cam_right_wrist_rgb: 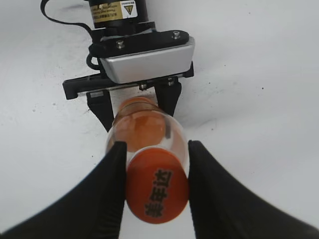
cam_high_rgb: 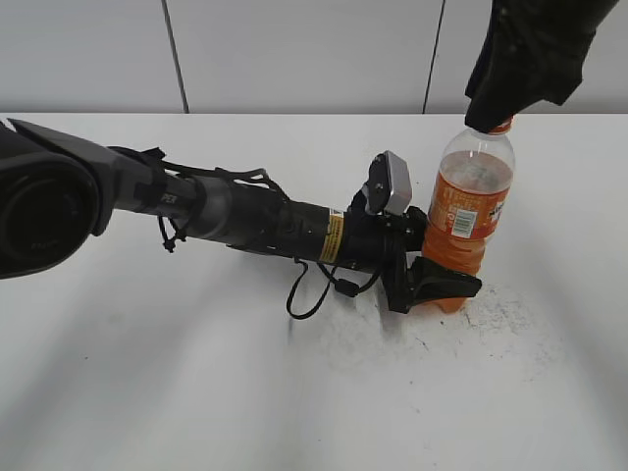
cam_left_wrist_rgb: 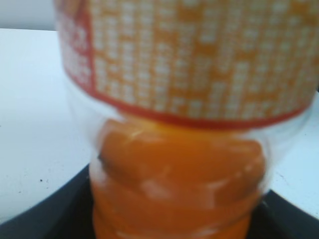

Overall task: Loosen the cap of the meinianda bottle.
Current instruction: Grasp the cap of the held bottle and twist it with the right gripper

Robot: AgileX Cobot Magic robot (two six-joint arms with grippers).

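Standing upright on the white table (cam_high_rgb: pixel 147 392), the meinianda bottle (cam_high_rgb: pixel 471 211) is clear plastic, filled with orange drink, with an orange wrap label carrying a white patch. My left gripper (cam_high_rgb: pixel 439 285) clamps its lower body from both sides. My right gripper (cam_right_wrist_rgb: pixel 155 191) presses both black fingers (cam_right_wrist_rgb: pixel 104 199) against the cap (cam_right_wrist_rgb: pixel 157 186), a small round orange piece with dark print on top.

The meinianda bottle (cam_high_rgb: pixel 472 201) is clear, glossy plastic with a printed wrap label. The cap (cam_right_wrist_rgb: pixel 156 193) is smooth orange plastic. The left gripper (cam_high_rgb: pixel 438 285) looks matt black. The white table (cam_high_rgb: pixel 294 392) is matt, with scuffed marks.
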